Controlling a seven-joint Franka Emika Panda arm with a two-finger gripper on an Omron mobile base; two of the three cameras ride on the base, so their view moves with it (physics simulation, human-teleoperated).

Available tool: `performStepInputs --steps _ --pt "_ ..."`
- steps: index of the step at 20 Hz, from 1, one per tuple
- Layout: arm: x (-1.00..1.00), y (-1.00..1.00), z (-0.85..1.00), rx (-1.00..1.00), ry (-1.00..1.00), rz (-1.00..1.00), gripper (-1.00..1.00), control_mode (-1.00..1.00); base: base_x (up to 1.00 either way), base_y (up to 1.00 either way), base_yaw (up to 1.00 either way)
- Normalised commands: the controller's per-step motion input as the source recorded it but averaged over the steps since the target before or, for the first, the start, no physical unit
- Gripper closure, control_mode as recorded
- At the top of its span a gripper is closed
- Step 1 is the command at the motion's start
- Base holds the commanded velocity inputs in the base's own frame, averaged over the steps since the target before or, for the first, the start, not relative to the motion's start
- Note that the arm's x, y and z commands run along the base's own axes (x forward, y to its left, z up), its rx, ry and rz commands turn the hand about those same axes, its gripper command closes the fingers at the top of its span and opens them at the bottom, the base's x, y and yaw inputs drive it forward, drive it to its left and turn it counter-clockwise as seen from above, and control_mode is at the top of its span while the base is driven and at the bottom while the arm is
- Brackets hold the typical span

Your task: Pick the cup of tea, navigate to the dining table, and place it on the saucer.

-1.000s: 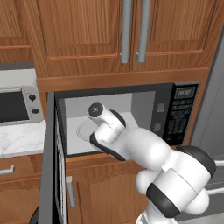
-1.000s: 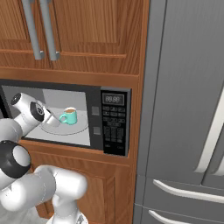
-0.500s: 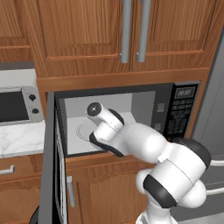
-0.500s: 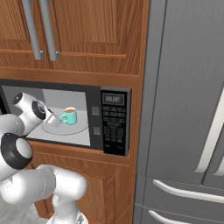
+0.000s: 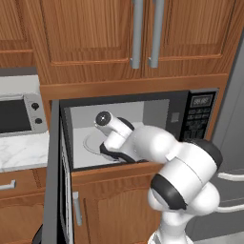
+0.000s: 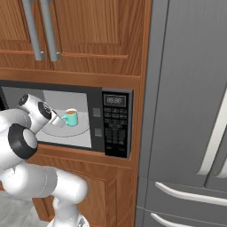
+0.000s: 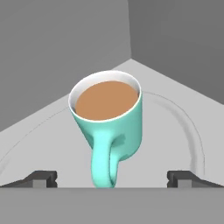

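I had the small teal cup of brown tea (image 7: 109, 118) not yet picked, sitting on the round grey turntable plate (image 6: 82, 129) inside the open black microwave (image 6: 116, 124), so grasp, drive and placing remained. My pincer (image 7: 112, 178) stood apart and empty, the cup's handle between its tips, seemingly just short of contact.

Kitchen, wood cabinets (image 5: 95, 33), built-in microwave (image 6: 116, 124), steel fridge (image 6: 190, 111)
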Motion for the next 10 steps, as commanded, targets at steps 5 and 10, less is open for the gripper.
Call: performStepInputs --steps 5,10 --pt "0.14 0.00 -0.19 0.00 0.00 0.00 -1.00 -1.00 0.00 0.00 0.00" --pt "0.04 0.00 -0.19 0.00 0.00 0.00 -1.00 -1.00 0.00 0.00 0.00"
